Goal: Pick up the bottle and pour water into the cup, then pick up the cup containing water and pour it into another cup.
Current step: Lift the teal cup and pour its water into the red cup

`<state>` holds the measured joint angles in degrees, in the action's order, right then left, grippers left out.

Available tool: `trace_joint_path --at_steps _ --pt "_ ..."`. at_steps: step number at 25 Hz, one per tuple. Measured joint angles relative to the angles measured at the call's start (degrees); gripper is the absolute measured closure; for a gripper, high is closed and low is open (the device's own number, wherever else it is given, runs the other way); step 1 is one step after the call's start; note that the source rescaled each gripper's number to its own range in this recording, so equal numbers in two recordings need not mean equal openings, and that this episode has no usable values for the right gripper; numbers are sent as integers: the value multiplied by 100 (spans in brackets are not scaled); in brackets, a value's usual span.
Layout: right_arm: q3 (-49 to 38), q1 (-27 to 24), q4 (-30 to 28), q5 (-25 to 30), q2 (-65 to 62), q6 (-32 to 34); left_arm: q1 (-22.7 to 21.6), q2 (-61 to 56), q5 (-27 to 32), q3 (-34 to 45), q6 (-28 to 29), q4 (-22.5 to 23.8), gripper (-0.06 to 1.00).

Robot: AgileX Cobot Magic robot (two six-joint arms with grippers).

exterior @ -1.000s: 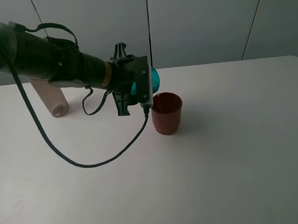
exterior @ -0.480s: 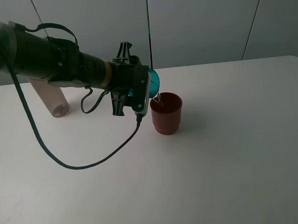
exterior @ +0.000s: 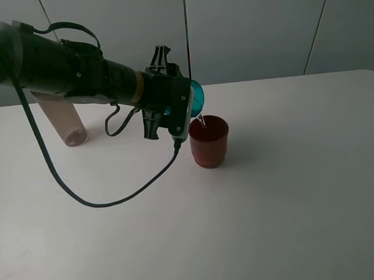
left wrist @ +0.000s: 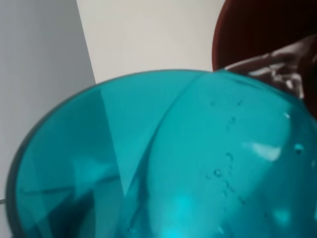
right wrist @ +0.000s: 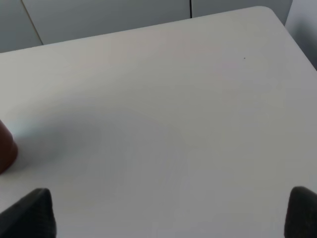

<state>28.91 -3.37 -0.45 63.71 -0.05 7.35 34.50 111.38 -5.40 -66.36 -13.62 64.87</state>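
Note:
My left gripper (exterior: 186, 107) is shut on the teal cup (exterior: 197, 97) and holds it tipped on its side over the rim of the dark red cup (exterior: 209, 141). A thin stream of water (exterior: 200, 120) falls from the teal cup into the red one. In the left wrist view the teal cup (left wrist: 163, 163) fills the frame, with the red cup (left wrist: 262, 34) and water (left wrist: 277, 64) beyond it. The smoky brown bottle (exterior: 62, 123) stands at the far left, its top hidden behind my left arm. My right gripper (right wrist: 166, 218) is open and empty.
The white table (exterior: 290, 191) reaches to the wall panels at the back. A black cable (exterior: 96, 204) hangs from the left arm and loops over the table. A sliver of the red cup (right wrist: 6, 146) shows in the right wrist view.
My left arm has shifted slightly up and right and tipped the teal cup further over the red cup. The bottle and red cup have not moved.

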Motion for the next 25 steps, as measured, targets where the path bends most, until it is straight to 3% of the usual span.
trace_joint_path --at_steps 8,25 --pt "0 0 0 0 0 0 18 -3 150 -11 -57 271 84" --pt "0 0 0 0 0 0 27 -3 307 -11 -595 363 84"
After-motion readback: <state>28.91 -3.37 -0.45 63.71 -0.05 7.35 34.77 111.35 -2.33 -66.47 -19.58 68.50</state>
